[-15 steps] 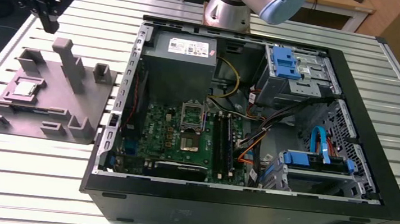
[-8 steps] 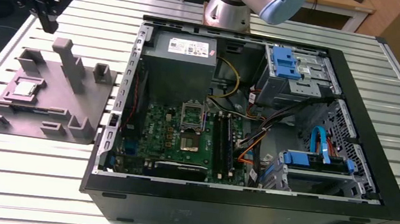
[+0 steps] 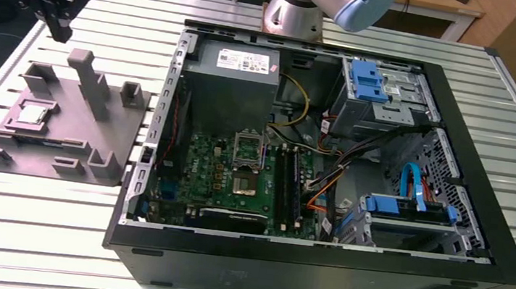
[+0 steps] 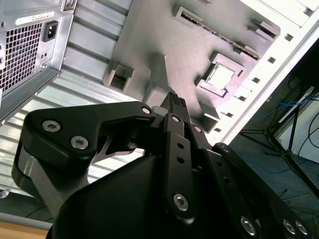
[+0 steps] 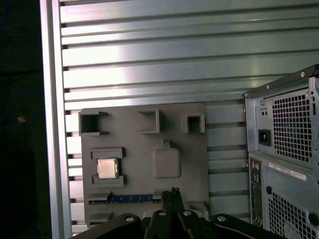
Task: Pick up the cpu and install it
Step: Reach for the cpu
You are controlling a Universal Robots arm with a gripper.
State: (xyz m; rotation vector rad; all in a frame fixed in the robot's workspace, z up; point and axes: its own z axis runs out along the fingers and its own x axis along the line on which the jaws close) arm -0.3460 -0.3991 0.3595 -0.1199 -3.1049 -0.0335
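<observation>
Gripper (image 3: 59,36) up high over the far corner of the table (image 3: 34,236), at the exterior view's left, its black fingers drawn close together and holding nothing. It hung above the grey holder block (image 3: 75,131), well clear of the block's upright posts and touching none of them.

And the cpu (image 3: 30,114)? It sat flat in its square recess on the holder block, silvery top up, on the side of the block away from the computer case (image 3: 323,258). The first wrist view looked straight down on it: the cpu (image 5: 107,168) lay framed by low grey walls, off to one side of the gripper (image 5: 172,191), whose tips pointed at the block (image 5: 194,159) beside a long blue-edged memory stick (image 5: 124,198) lying in its slot. In the second wrist view the closed tips of the gripper (image 4: 175,98) lined up with a tall post, and the cpu (image 4: 220,75) lay just beyond.

Over in the open case, the green motherboard (image 3: 224,184) lay face up, and the case stood just beside the holder block on the slatted table.
</observation>
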